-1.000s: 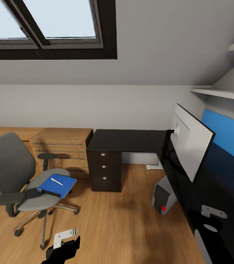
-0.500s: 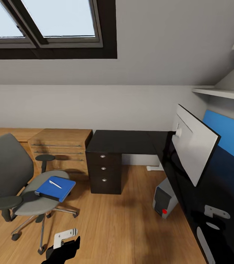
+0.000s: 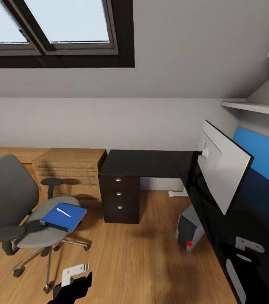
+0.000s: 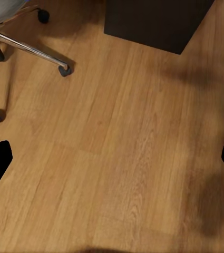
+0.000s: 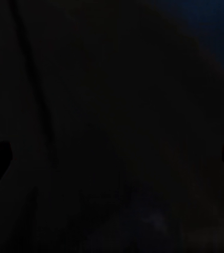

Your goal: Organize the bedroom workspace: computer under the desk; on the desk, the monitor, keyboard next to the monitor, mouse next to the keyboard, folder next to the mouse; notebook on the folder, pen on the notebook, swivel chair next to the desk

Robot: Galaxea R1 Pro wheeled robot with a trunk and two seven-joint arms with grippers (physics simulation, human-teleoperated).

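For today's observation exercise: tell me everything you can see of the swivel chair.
The swivel chair has a grey upholstered seat and backrest, two black padded armrests and a chrome star base on dark casters. It stands upright on the wooden floor, apart from the desk, in front of a light wooden drawer unit. A blue folder with a whitish pen lies on its seat.

An attic home office: skylight (image 3: 63,25), sloped ceiling, black desk (image 3: 147,162), swivel chair (image 3: 12,198).

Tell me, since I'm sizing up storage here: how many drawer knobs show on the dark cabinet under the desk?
3, stacked on the dark cabinet under the desk: top knob, middle knob, bottom knob. Its other faces are hidden.
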